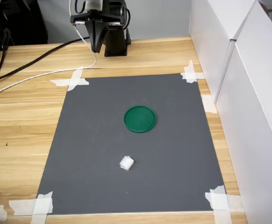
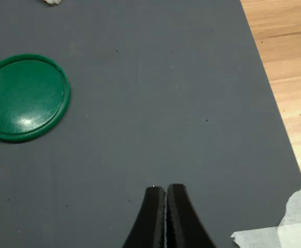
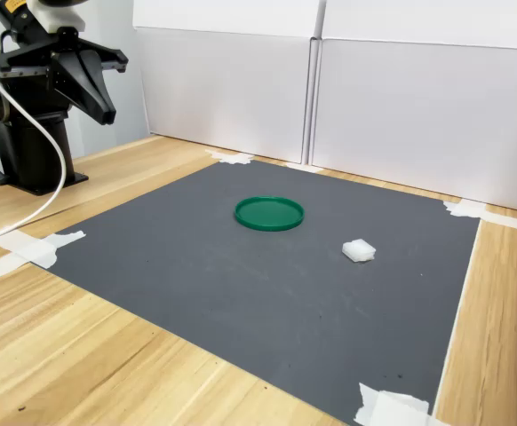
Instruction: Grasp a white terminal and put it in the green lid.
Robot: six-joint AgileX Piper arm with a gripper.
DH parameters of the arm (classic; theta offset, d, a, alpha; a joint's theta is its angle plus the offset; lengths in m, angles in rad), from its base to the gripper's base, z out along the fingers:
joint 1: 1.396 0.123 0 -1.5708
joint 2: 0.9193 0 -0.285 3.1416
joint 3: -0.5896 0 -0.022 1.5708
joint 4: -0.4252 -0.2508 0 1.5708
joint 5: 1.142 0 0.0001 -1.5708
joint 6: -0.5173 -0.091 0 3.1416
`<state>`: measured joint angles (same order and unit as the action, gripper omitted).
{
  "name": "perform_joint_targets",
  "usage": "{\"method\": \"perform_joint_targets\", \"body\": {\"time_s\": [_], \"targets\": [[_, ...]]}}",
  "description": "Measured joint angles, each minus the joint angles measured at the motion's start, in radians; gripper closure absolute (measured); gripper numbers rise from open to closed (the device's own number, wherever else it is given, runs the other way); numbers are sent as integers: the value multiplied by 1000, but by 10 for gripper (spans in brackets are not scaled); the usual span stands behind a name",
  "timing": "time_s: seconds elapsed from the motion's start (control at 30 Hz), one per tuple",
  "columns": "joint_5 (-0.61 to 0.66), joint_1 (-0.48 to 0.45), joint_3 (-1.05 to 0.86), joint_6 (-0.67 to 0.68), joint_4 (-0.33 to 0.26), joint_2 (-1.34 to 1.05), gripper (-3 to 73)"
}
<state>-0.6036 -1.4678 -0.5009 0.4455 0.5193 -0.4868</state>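
While the gripper (image 2: 166, 206) hangs raised over the wooden table (image 1: 19, 126) just off the far edge of the grey mat (image 1: 94, 140) in the first exterior view, its fingers are pressed together w/ nothing between them; the wrist view shows the two black tips touching.

The white terminal (image 1: 126, 163) lies on the mat approx mid-width, toward the near edge in the first exterior view, i.e. the edge opposite the arm's base. The green lid (image 1: 140, 119) sits near the mat's centre, empty, btwn the gripper and the terminal. So the reach runs out from the far edge, over or past the lid, to the block beyond it. Terminal and lid are apart, not touching.

In the wrist view only a sliver of the terminal (image 2: 53, 1) shows at the frame edge, beyond the lid (image 2: 24, 98).

The block looks roughly cubic, no clear long axis, so finger orientation prob. matters little; fingers must part first. My guess: nothing of the task is done yet.
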Motion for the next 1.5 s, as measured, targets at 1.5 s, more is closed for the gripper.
{"method": "perform_joint_targets", "body": {"time_s": [1.5], "targets": [[188,0,1040,724,-33,1292,712]]}}
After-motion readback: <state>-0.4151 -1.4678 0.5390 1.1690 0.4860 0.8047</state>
